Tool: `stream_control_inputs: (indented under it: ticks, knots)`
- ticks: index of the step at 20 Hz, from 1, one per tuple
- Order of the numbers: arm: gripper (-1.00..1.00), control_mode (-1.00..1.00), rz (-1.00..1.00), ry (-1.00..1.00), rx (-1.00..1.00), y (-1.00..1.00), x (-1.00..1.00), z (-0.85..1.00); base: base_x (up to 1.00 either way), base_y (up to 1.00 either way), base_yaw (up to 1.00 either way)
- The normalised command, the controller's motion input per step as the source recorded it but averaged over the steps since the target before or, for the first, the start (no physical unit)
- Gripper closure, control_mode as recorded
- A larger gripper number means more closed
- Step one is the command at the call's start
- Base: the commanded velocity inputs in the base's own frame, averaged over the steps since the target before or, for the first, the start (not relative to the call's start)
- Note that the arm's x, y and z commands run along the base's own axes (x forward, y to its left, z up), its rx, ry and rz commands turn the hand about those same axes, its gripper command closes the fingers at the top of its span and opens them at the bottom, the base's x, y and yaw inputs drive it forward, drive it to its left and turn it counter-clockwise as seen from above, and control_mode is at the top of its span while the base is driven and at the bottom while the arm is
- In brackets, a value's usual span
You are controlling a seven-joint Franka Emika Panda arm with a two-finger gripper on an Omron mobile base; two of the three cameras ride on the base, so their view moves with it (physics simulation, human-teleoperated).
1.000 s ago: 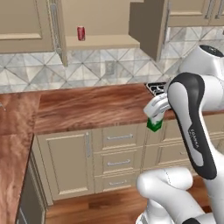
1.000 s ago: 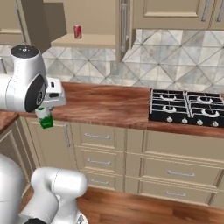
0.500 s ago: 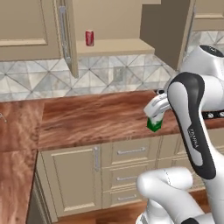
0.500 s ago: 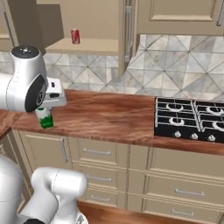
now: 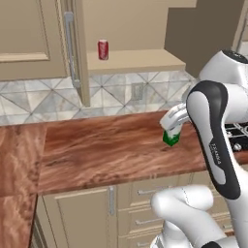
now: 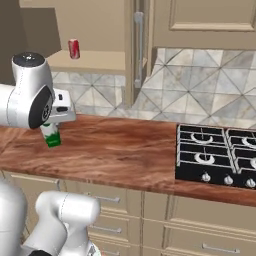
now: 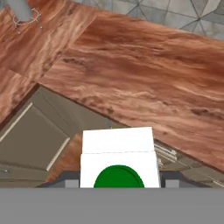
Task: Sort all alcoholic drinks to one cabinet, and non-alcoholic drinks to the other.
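Observation:
My gripper [image 5: 171, 131] is shut on the small green-and-white carton [image 5: 170, 139], holding it just in front of the wooden counter's edge. From the right, the carton [image 6: 51, 136] hangs under the hand [image 6: 50, 129]. In the hand view the carton's white top and green spot [image 7: 118, 162] fill the lower middle between the fingertips. The red soda can [image 5: 102, 49] stands upright on the shelf of an open wall cabinet [image 5: 141, 61], up and left of the carton; it also shows as the can [image 6: 73, 48] on that shelf [image 6: 97, 61].
The cabinet's open door with a grey bar handle [image 5: 70, 48] juts out left of the can. A black stove [image 6: 216, 155] sits in the counter [image 5: 106, 151] to the right. Drawers and low doors [image 7: 39, 135] lie below. A grey object [image 7: 19, 8] sits far off on the counter.
The whole picture has shifted, so the base has moved; the open cabinet and can now look closer. The carton stays in my gripper, held the same way.

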Motion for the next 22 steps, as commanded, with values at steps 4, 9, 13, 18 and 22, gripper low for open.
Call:
stream_control_inputs:
  ticks: [4, 9, 13, 18, 22]
  knots:
    - [1.0, 1.0, 0.0, 0.0, 0.0, 0.0, 0.0, 0.0, 0.86, 0.0, 0.0]
    - [1.0, 1.0, 0.0, 0.0, 0.0, 0.0, 0.0, 0.0, 0.56, 0.0, 0.0]
    - [1.0, 1.0, 0.0, 0.0, 0.0, 0.0, 0.0, 0.0, 0.11, 0.0, 0.0]
    - [1.0, -1.0, 0.0, -0.03, 0.0, 0.03, 0.0, 0.1, 0.0, 0.0, 0.0]
    - [1.0, -1.0, 0.0, -0.16, 0.0, 0.0, -0.02, 0.75, 0.0, 0.0, 0.0]
